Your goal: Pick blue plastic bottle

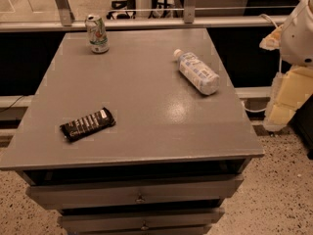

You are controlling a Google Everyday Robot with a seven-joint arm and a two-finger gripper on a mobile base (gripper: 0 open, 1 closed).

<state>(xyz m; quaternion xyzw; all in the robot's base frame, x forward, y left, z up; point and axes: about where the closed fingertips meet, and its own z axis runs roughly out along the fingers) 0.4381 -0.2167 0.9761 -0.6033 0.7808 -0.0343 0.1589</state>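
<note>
The blue plastic bottle (197,72) lies on its side on the grey cabinet top (146,106), at the right rear, with its small white cap pointing to the back left. It is clear plastic with a pale blue-and-white label. My gripper (282,109) hangs off the right side of the cabinet, beyond its edge, to the right of the bottle and apart from it. It holds nothing that I can see. The white arm joint (299,31) is above it at the right edge of the view.
A green-and-white soda can (97,34) stands upright at the back left. A black snack bar wrapper (87,124) lies at the front left. Drawers (137,194) are below the front edge. A railing (146,23) runs behind the cabinet.
</note>
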